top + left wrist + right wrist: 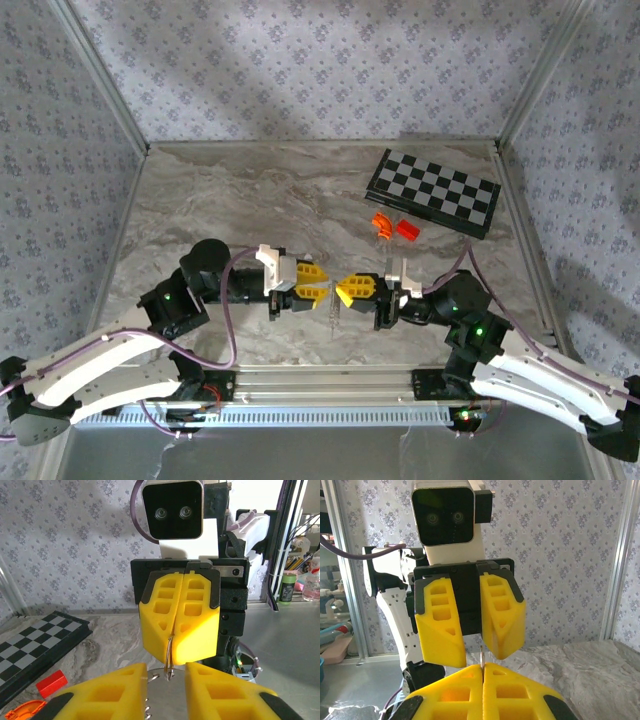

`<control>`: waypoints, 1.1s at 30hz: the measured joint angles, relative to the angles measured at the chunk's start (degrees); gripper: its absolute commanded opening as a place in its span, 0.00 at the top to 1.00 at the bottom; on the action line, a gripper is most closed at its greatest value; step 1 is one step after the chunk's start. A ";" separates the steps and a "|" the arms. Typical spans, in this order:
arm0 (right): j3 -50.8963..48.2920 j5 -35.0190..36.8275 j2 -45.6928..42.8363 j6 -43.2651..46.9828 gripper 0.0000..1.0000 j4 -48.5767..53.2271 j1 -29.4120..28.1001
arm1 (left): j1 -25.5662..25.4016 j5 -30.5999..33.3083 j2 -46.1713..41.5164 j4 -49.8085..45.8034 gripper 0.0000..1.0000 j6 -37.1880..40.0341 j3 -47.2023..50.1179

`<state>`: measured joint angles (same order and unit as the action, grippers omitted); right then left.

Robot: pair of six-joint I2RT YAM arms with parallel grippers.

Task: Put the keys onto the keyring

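Top external: marbled table (250, 200) w/ patterned walls (300, 60).

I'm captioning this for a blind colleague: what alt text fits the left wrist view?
The right pincer, facing the camera, is shut on a thin metal loop that dangles beneath it. The left pincer sits just below, jaws apart, with a checkerboard and red block on the table at left.

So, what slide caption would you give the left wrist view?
Right gripper, shut on a thin metal loop, faces the open left gripper over the marble table.
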<state>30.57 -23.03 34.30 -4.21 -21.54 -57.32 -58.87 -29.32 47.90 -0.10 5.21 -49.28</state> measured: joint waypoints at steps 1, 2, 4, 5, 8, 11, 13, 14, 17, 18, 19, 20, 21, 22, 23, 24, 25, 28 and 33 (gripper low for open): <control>0.00 -0.04 0.00 -0.09 1.00 -0.02 0.09 | 0.00 -0.07 0.15 0.09 0.80 0.02 0.00; 0.00 -0.24 0.00 -0.13 1.00 -0.09 0.13 | 0.00 -0.09 0.35 0.15 0.81 0.02 0.00; 0.00 -0.39 0.00 -0.15 1.00 -0.17 0.37 | 0.00 -0.28 0.76 0.17 0.81 0.04 0.00; 0.00 -0.42 0.00 -0.20 1.00 -0.22 0.37 | 0.00 -0.35 0.94 0.17 0.81 0.04 0.00; 0.00 -0.44 0.11 -0.48 1.00 -0.50 0.59 | 0.00 -0.63 1.09 0.17 0.80 0.04 0.00; 0.00 -0.59 0.15 -0.57 1.00 -0.57 0.72 | 0.00 -1.11 1.14 0.24 0.81 0.04 0.00; 0.00 -0.83 0.15 -0.57 1.00 -0.59 0.74 | 0.00 -1.36 1.27 0.35 0.82 0.02 0.00; 0.00 -0.87 0.15 -0.57 1.00 -0.57 0.74 | 0.00 -1.40 1.33 0.37 0.82 0.00 0.00; 0.00 -1.11 0.26 -0.76 1.00 -0.66 0.74 | 0.00 -1.64 1.42 0.37 0.86 -0.15 0.00; 0.00 -1.29 0.28 -0.79 1.00 -0.68 0.74 | 0.00 -1.81 1.42 0.44 0.87 -0.28 0.00; 0.00 -1.46 0.35 -0.81 1.00 -0.79 0.74 | 0.00 -1.97 1.42 0.57 0.88 -0.39 0.00; 0.00 -1.53 0.39 -0.81 1.00 -0.94 0.74 | 0.00 -2.10 1.46 0.83 0.88 -0.42 0.00; 0.00 -1.75 0.44 -0.85 1.00 -1.07 0.74 | 0.00 -2.27 1.53 1.25 0.89 -0.46 0.00; 0.00 -1.95 0.48 -0.94 1.00 -1.09 0.81 | 0.00 -2.45 1.64 1.70 0.90 -0.59 0.00; 0.00 -1.97 0.52 -0.96 1.00 -1.11 0.85 | 0.00 -2.54 1.73 2.08 0.91 -0.81 0.00; 0.00 -2.03 0.52 -0.96 1.00 -1.16 0.85 | 0.00 -2.62 1.79 2.38 0.92 -0.87 0.00; 0.00 -2.10 0.52 -0.96 1.00 -1.25 0.85 | 0.00 -2.82 1.90 2.73 0.93 -1.05 0.00; 0.00 -2.14 0.52 -0.98 1.00 -1.49 0.94 | 0.00 -3.26 2.12 3.63 0.94 -1.68 0.00; 0.00 -2.38 0.52 -1.03 1.00 -2.27 1.01 | 0.00 -3.69 2.14 4.28 0.92 -1.92 0.00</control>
<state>30.57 -25.41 34.83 -5.23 -23.81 -56.31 -58.87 -33.01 50.04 4.19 3.29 -49.28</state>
